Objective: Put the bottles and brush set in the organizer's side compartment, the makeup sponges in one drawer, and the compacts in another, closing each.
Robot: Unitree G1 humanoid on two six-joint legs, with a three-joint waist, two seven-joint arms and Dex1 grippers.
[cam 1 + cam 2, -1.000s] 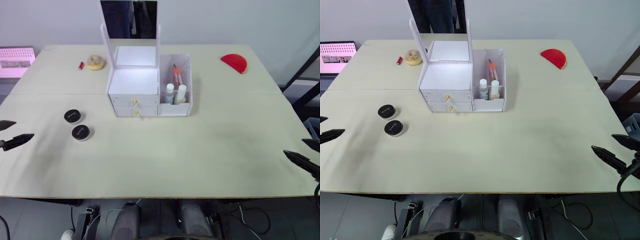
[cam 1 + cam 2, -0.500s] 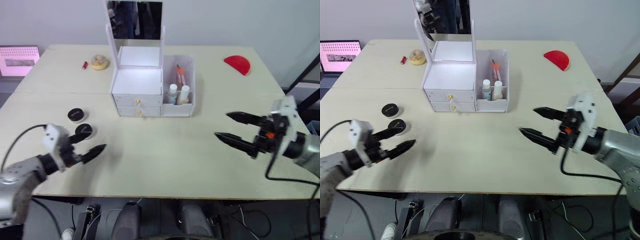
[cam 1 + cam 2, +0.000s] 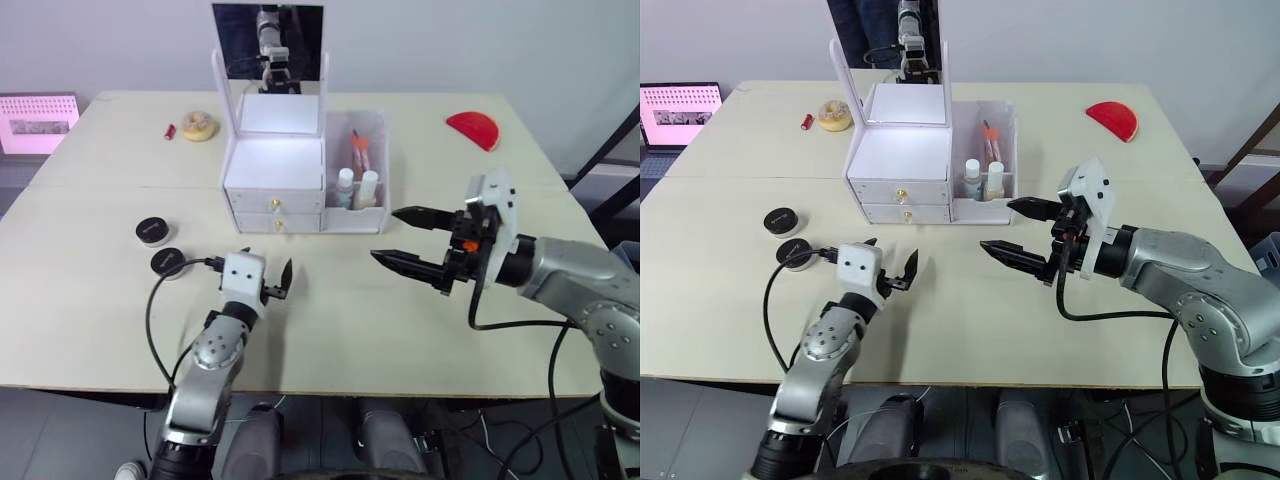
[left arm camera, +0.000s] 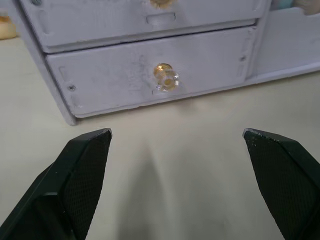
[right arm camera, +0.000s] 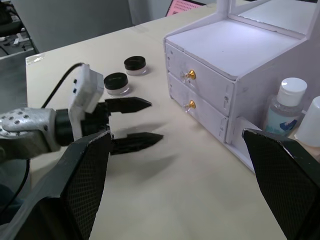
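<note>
Nearby, a red half-disc (image 3: pixel 471 128) sat at the bench's far right corner. White organizer (image 3: pixel 300 170) stood mid-bench, drawers shut; two compacts (image 3: pixel 160 246) lay toward the left edge. Left gripper (image 3: pixel 247 274) and right gripper (image 3: pixel 412 237), both spread wide, hovered just before it, nothing between.

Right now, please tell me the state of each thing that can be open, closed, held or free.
Upper drawer: closed.
Lower drawer: closed.
Side compartment: open-topped, holds two upright bottles.
Two compacts: lids on, lying free on the table.
Left hand: open, holding nothing, facing the drawers.
Right hand: open, holding nothing.
</note>
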